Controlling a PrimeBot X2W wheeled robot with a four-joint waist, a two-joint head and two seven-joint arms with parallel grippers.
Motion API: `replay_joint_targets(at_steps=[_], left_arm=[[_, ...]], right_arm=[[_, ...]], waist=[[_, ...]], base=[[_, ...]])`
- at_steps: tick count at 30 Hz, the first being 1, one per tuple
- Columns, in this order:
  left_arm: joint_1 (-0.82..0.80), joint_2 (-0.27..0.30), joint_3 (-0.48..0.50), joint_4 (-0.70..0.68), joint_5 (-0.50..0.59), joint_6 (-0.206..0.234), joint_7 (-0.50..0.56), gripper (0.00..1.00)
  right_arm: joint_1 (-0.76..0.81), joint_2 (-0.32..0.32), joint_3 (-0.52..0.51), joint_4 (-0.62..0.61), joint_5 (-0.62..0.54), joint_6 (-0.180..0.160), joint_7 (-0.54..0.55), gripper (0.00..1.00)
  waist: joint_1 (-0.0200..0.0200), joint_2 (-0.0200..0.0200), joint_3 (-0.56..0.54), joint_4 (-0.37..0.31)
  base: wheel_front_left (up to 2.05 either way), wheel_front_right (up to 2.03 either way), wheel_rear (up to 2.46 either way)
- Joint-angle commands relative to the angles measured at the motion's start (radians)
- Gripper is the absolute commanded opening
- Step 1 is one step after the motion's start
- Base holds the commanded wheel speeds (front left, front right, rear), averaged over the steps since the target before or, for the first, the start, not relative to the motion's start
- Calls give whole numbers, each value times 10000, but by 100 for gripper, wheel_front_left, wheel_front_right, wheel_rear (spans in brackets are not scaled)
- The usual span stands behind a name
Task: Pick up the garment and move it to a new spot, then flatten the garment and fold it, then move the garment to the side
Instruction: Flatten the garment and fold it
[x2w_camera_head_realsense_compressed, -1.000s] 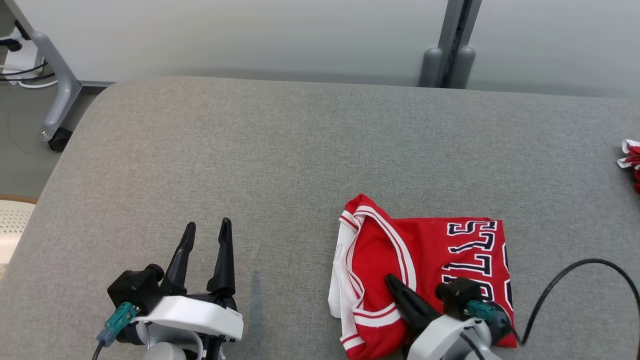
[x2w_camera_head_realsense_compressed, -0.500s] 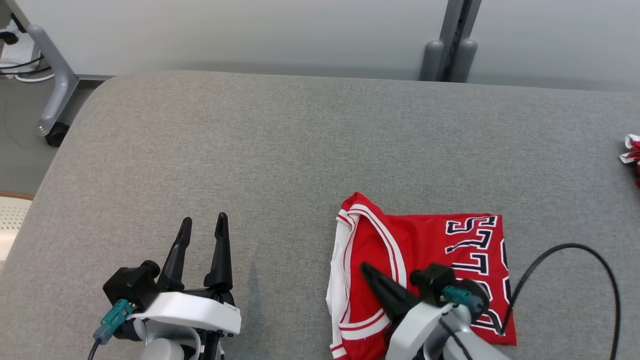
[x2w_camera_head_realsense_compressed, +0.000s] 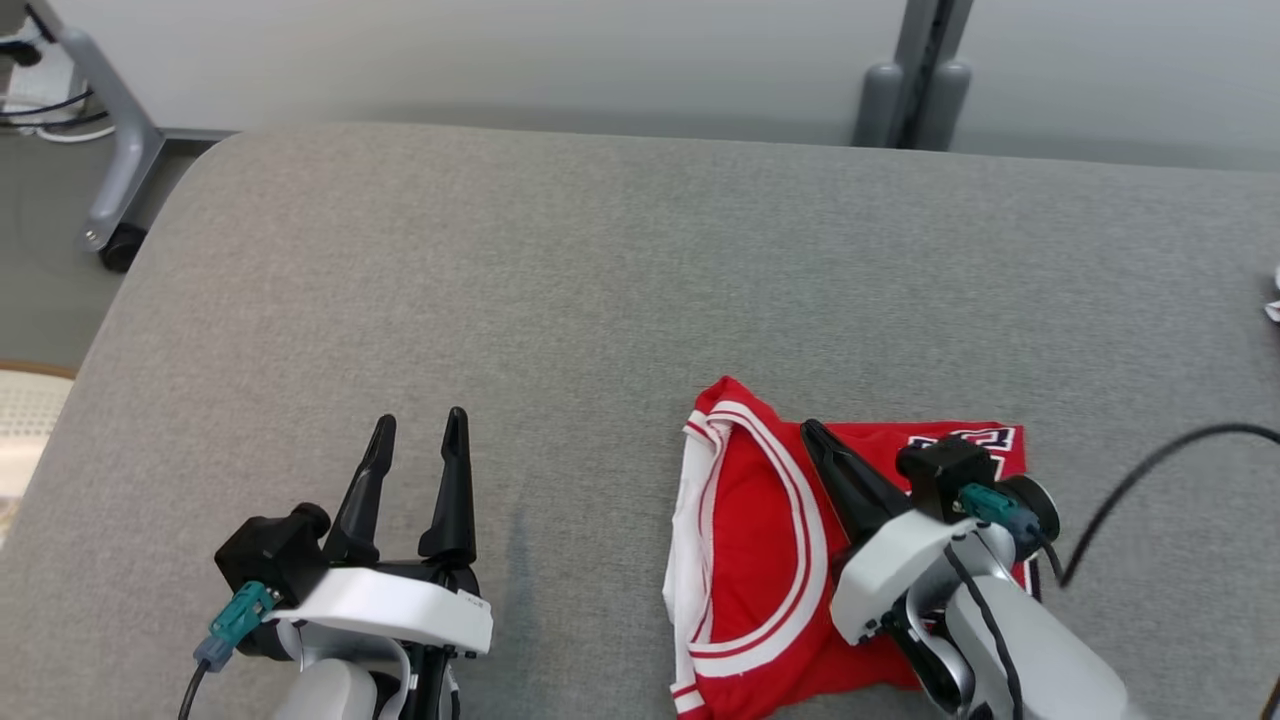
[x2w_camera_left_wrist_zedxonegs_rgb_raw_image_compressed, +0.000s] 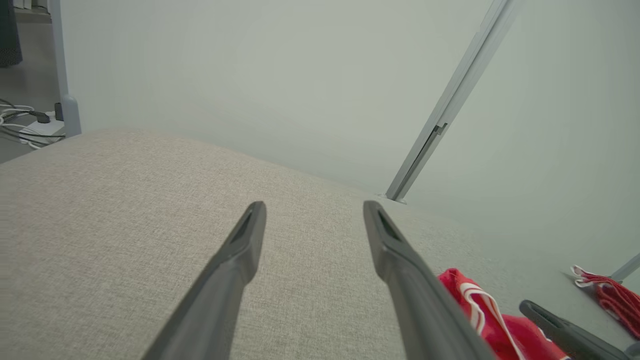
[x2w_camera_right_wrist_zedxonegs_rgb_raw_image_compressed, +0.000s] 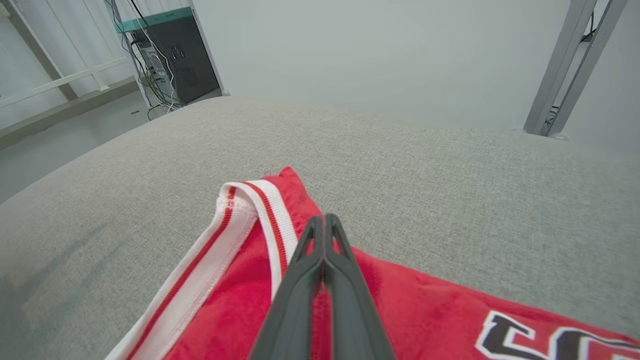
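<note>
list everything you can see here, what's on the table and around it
table: 1, grey fabric top, across the head view
jersey: 1, red with white trim and dark lettering, folded, near right of the table
second garment: 1, red and white, bunched, far right of the table
post: 1, grey, behind the table
wheeled leg: 1, grey, on the floor at upper left
computer tower: 1, dark with a teal top, beyond the table
black cable: 1, looping beside the right arm
left gripper: 1, dark fingers apart, over bare table
right gripper: 1, dark fingers together, over the jersey
</note>
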Motion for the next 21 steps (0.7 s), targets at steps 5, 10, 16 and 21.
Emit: replay_joint_targets(at_steps=[5,10,16,21], left_arm=[[-318,19,3,-9,-13,-39,6,100],[-383,-4,6,-47,-77,-53,4,100],[-418,-12,-10,-69,-163,-13,6,100],[-292,-11,52,-114,-92,46,4,100]], right_arm=[[-976,35,393,1258,6,1,38,0],[-1736,91,1042,2321,216,1,56,0],[-2206,115,2143,2534,829,1,-24,0],[-2472,103,2292,2198,942,1,-67,0]], waist=[[0,0,407,652],[0,0,640,1104],[0,0,682,1284],[0,0,547,973]], base=[[0,0,0],[0,0,0],[0,0,0],[0,0,0]])
